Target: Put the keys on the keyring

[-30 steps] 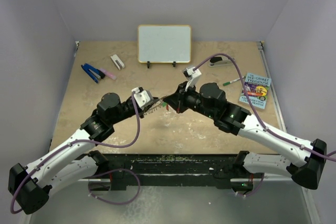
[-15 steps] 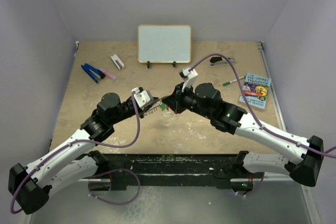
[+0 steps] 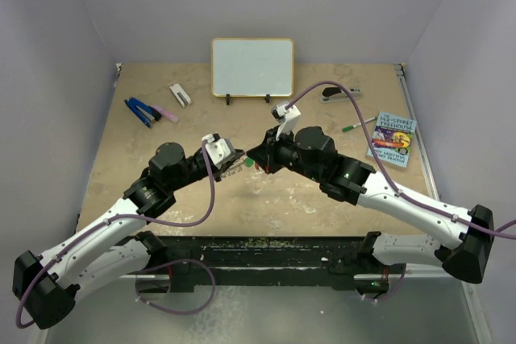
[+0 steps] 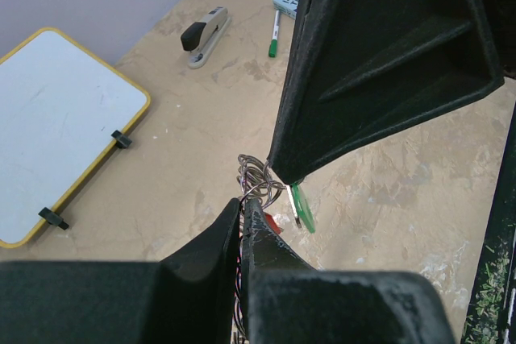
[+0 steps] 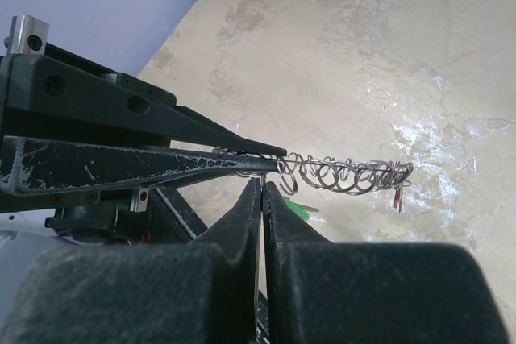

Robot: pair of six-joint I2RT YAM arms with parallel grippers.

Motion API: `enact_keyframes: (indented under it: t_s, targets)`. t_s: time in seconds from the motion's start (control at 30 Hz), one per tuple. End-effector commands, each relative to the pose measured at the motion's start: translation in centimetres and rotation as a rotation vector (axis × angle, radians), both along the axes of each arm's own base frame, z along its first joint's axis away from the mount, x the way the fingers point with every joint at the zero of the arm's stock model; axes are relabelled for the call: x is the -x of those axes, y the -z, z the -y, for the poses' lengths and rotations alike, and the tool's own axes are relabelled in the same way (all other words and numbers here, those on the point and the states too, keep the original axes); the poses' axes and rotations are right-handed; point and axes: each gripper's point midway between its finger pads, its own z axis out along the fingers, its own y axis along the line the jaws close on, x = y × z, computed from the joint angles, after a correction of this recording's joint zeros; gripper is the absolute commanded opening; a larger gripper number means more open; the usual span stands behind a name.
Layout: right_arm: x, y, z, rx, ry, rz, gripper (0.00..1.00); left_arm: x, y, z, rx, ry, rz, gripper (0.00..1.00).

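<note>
- Beige mottled tabletop (image 3: 161, 191) enclosed by pale lilac walls; two arms reach inward from the near edge and meet above its middle.
- Left gripper (image 4: 244, 209): fingers pressed together on one end of the keyring (image 5: 347, 175), holding it clear of the surface.
- Keyring: seen edge-on from the right wrist camera as a row of small silver wire loops running away from the left fingertips. It lies roughly level, between the two grippers.
- Right gripper (image 5: 263, 187): fingers closed with no gap visible. The tips sit just beside the clamped end of the keyring and appear to pinch the metal end of the green-headed key (image 4: 302, 207).
- Green-headed key: its head pokes out right at the right fingertips, tilted, close under the ring's loops. Whether it touches the loops cannot be told.
- Red-headed key (image 4: 272, 221): a small red sliver next to the green one in the left wrist view. It hangs at the ring, but the attachment is too small to make out.
- Whiteboard (image 3: 251, 67): yellow-framed, propped upright at the far edge.
- Stapler (image 3: 337, 95), green-capped pen (image 3: 352, 126) and book (image 3: 392, 139): lying at the far right, well apart from the grippers.
- Blue-handled tool (image 3: 141, 110), pink object (image 3: 167, 114) and small white object (image 3: 181, 95): grouped at the far left.
</note>
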Motion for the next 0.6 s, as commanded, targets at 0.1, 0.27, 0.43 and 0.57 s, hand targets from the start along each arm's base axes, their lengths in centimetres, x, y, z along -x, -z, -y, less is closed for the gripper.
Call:
enact_keyframes:
  t_s: [0.1, 0.27, 0.43, 0.57]
  targets:
    - [-0.65, -2.36, -0.11, -0.029, 0.029, 0.054, 0.00, 0.04, -3.59, 0.20, 0.083, 0.007, 0.059, 0.04]
    - [-0.74, -2.07, -0.22, -0.019, 0.031, 0.048, 0.00, 0.04, -3.71, 0.21, 0.087, 0.008, 0.059, 0.04]
    - [-0.91, -1.75, -0.25, -0.010, 0.039, 0.041, 0.00, 0.08, -3.91, 0.18, 0.090, 0.007, 0.063, 0.04]
    - [-0.94, -1.64, -0.21, -0.009, 0.043, 0.038, 0.00, 0.16, -4.09, 0.15, 0.095, 0.008, 0.064, 0.04]
